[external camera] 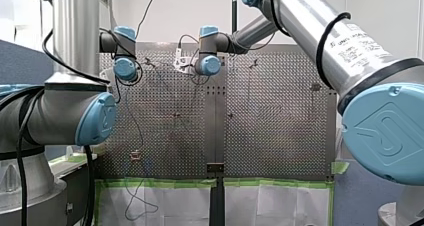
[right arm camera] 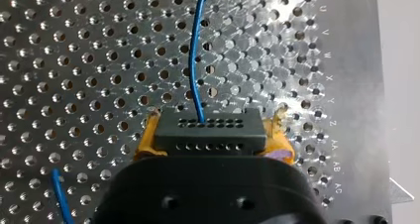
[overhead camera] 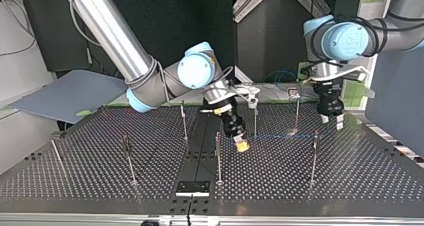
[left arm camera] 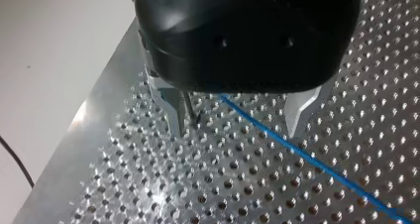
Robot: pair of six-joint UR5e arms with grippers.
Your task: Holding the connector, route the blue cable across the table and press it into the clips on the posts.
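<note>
Gripping the connector between yellow pads, your right gripper has the blue cable running ahead over the counter; your left gripper gapes wide, the cable seemingly untouched between its fingers.

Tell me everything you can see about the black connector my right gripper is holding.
The connector is a black rectangular block, plastic by its look, with two rows of little round holes on its face. It is clamped at both ends between the yellow pads of my right gripper, over the perforated table. The blue cable leaves a hole in the far row and runs ahead.
</note>
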